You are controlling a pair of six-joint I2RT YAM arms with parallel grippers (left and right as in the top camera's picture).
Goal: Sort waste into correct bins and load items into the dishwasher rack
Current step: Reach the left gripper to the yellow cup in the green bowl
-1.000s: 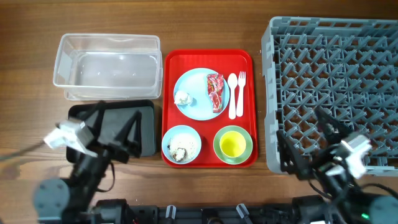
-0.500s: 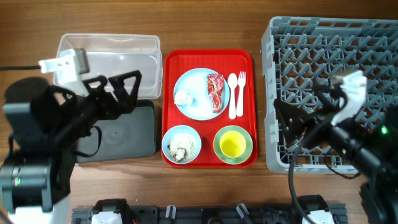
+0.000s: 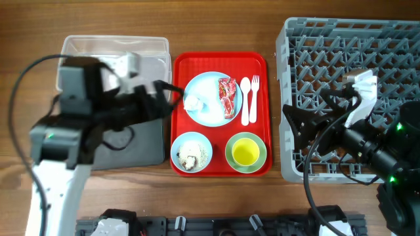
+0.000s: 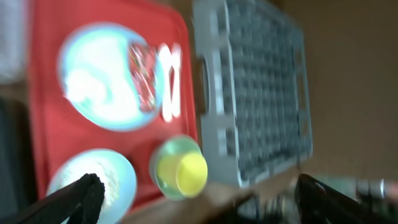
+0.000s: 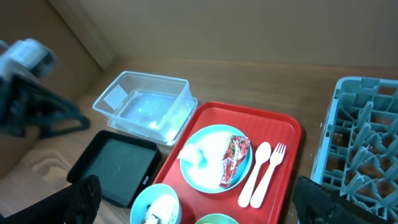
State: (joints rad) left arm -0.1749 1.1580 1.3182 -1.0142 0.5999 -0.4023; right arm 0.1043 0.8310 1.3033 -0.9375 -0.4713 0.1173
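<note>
1. Left gripper (image 3: pixel 169 99): fingers spread wide and holding nothing. In the overhead view it hangs above the line where the tub (image 3: pixel 98 46) meets the black tray (image 3: pixel 138 144), just beside the left edge of the red tray (image 3: pixel 220 60). The arm covers part of both bins.

2. Right gripper (image 3: pixel 294 131): fingers spread wide and holding nothing. It hangs above the left wall of the rack (image 3: pixel 354 46), near the middle of its length.

3. Red tray: it lies flat on the table (image 3: pixel 216 26), between the two bins and the rack. It carries all the waste and all the items.
- Plate (image 3: pixel 209 85): on the far half of the red tray.
- Napkin (image 3: pixel 192 103): on the plate, at its left side.
- Wrapper (image 3: pixel 227 96): on the plate, at its right side.
- Spoon (image 3: pixel 245 101) and fork (image 3: pixel 254 98): side by side on the red tray, just right of the plate, with the fork outermost.
- Blue bowl (image 3: pixel 177 147): near left corner of the red tray, with the rice (image 3: pixel 190 157) inside it.
- Green bowl (image 3: pixel 231 145): near right corner, with the cup (image 3: pixel 246 153) standing upright inside it.

4. Tub: far left of the table. The black tray lies directly in front of it.

5. Rack: on the right of the table. The visible part of its grid holds no items.
</note>
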